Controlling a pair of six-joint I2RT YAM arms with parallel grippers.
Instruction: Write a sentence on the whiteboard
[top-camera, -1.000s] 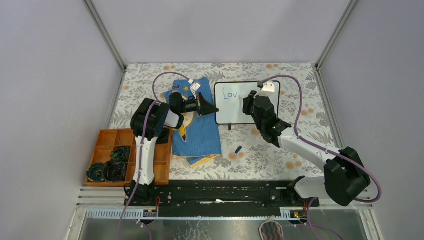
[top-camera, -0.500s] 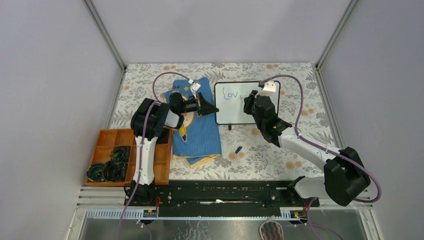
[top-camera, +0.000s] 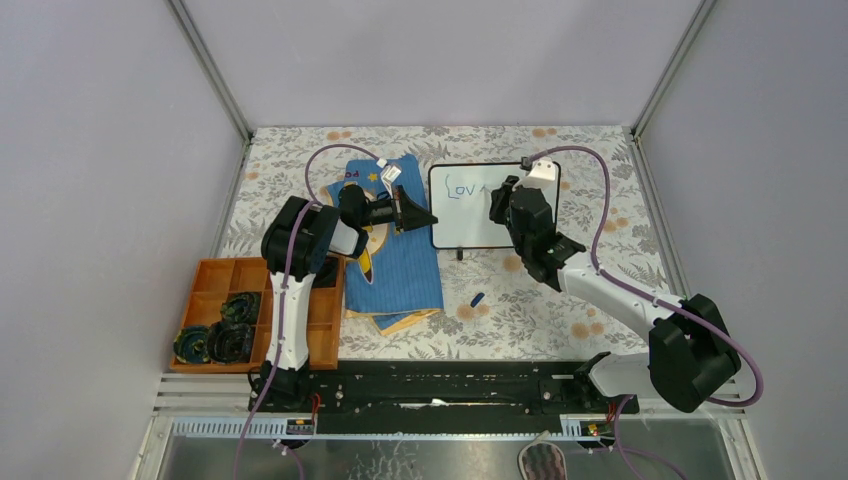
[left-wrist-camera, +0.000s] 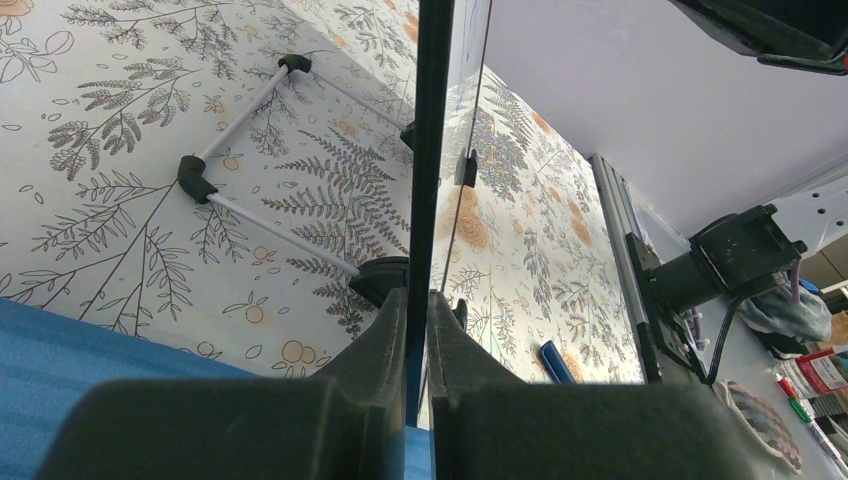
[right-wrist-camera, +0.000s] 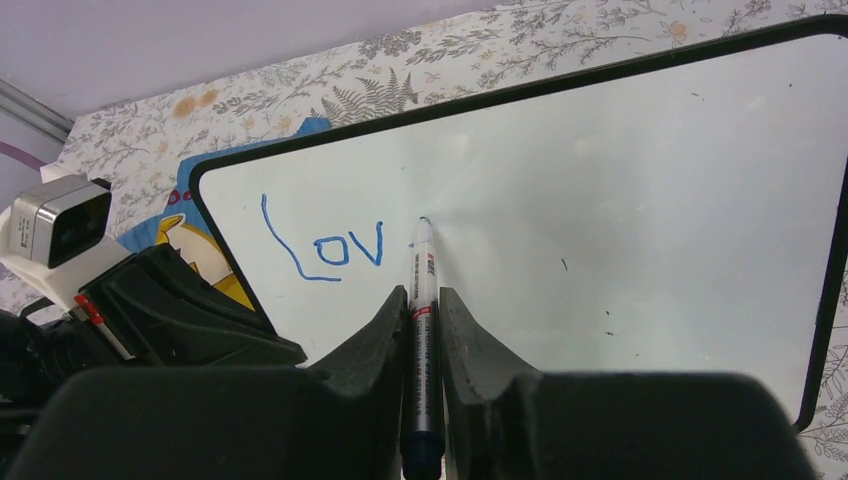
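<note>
The whiteboard (top-camera: 470, 215) stands upright on the floral table; its white face (right-wrist-camera: 620, 200) fills the right wrist view. Blue letters "Lov" (right-wrist-camera: 325, 245) stand at its upper left, also in the top view (top-camera: 460, 189). My right gripper (right-wrist-camera: 422, 300) is shut on a white marker (right-wrist-camera: 423, 300); its tip touches the board just right of the "v". My left gripper (left-wrist-camera: 418, 310) is shut on the board's black left frame edge (left-wrist-camera: 430, 150), seen edge-on. In the top view the left gripper (top-camera: 428, 216) sits at the board's left side and the right gripper (top-camera: 497, 200) over its middle.
A blue cartoon-print cloth (top-camera: 395, 255) lies under the left arm. An orange compartment tray (top-camera: 215, 280) with dark items sits at the near left. A blue marker cap (top-camera: 477, 298) lies on the table in front of the board, also in the left wrist view (left-wrist-camera: 556, 362).
The right gripper has shifted slightly right and up along the board with the marker. "Lov" is unchanged; a faint new mark shows right of it. The left arm has not moved.
</note>
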